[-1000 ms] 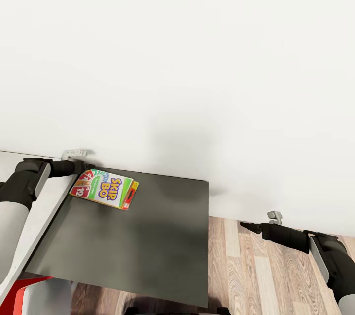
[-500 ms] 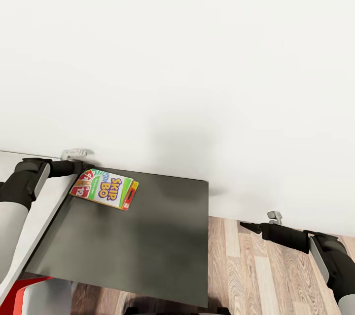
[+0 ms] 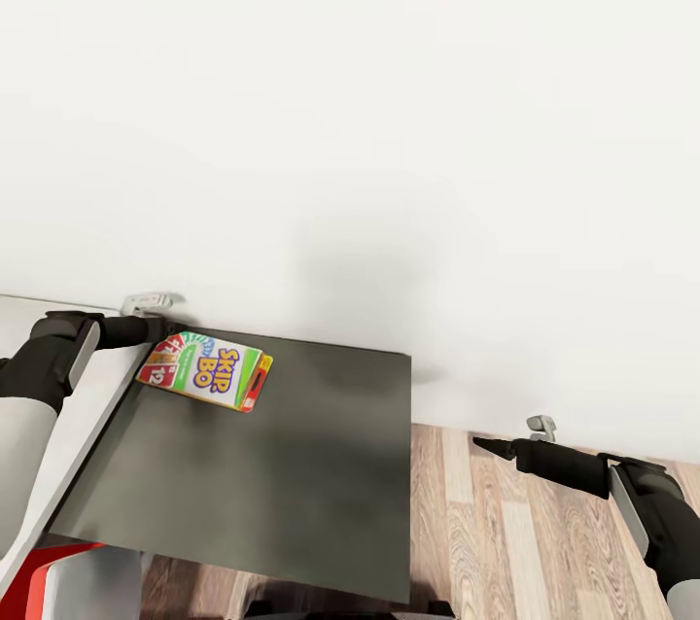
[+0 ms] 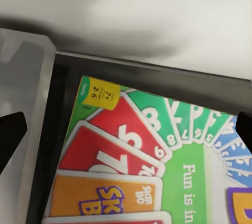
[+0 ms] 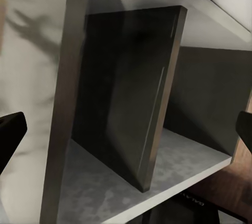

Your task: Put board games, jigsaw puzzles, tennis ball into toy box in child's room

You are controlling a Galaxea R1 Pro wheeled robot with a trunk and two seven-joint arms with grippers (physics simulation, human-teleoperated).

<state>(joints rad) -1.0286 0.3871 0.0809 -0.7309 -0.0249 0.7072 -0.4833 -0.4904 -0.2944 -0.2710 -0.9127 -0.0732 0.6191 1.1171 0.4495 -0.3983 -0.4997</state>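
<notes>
SKIP-BO box (image 3: 205, 372) lies flat at the dark table's (image 3: 292, 484) back corner by the wall, so the left gripper (image 3: 167, 317) hangs wide open just beside it, ready to grab.

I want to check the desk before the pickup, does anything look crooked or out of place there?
Only slightly: the SKIP-BO box lies flat but turned at an angle to the dark desk top's edges, tucked near its back corner by the wall. The left gripper hovers beside it. Nothing looks spilled or damaged.

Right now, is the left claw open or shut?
Open: the left claw has its fingertips spread at both edges, over the Skip-Bo box.
</notes>
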